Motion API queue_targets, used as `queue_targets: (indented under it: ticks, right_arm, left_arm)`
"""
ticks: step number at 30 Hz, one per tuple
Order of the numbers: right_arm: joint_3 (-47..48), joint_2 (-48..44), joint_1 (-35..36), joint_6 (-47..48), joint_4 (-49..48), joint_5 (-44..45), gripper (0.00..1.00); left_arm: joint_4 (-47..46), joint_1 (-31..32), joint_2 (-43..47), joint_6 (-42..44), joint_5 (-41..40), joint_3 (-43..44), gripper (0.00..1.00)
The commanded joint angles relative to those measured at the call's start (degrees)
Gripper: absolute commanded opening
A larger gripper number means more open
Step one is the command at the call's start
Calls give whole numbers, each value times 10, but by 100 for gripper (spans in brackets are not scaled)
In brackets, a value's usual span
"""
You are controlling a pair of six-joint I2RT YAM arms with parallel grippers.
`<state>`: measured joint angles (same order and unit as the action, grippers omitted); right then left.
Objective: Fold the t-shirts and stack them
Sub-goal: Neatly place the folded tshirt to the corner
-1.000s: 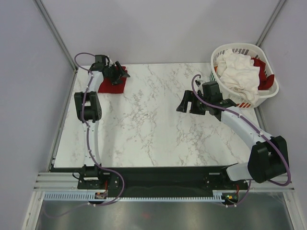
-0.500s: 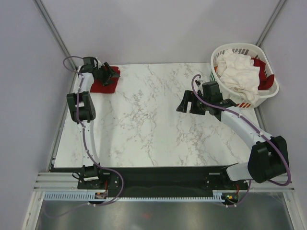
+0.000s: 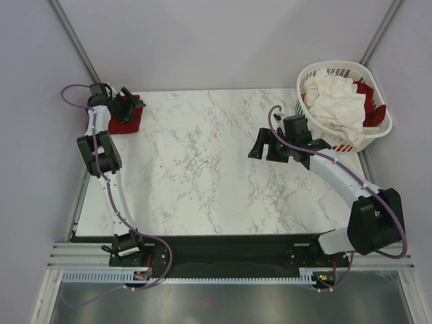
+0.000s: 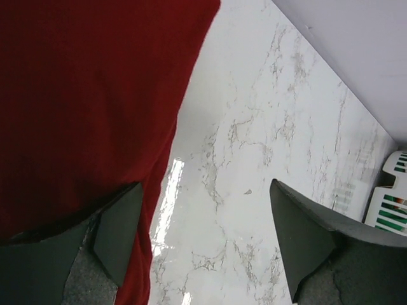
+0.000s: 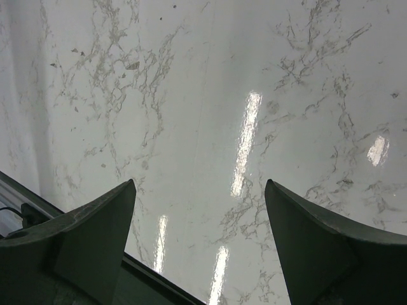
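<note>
Overhead, on the marble bench, a folded dark red t-shirt lies far left of the laundry basket, under the left pincer. A white t-shirt fills the basket.

Left wrist: the left pincer is spread, one finger over the dark red t-shirt.

Right wrist: the right pincer is spread above the bench.

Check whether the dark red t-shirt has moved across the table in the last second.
Yes. The dark red t-shirt slid left with the left gripper, toward the far-left corner of the table.
</note>
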<state>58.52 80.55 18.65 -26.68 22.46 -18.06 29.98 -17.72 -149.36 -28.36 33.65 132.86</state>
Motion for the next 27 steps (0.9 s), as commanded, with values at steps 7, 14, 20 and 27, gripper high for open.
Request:
queue_targets:
  ticks: [7, 14, 20, 27]
  right_arm:
    - [3, 0, 3, 14, -8, 25, 91]
    - [12, -19, 4, 22, -7, 34, 91]
    - [4, -62, 16, 24, -31, 34, 93]
    - [-31, -148, 38, 32, -72, 41, 98]
  left_arm:
    - [-2, 23, 79, 1, 30, 17, 100]
    - [1, 51, 296, 8, 1, -113, 100]
    - [17, 102, 505, 58, -58, -272, 100]
    - [2, 223, 784, 158, -235, -575, 100]
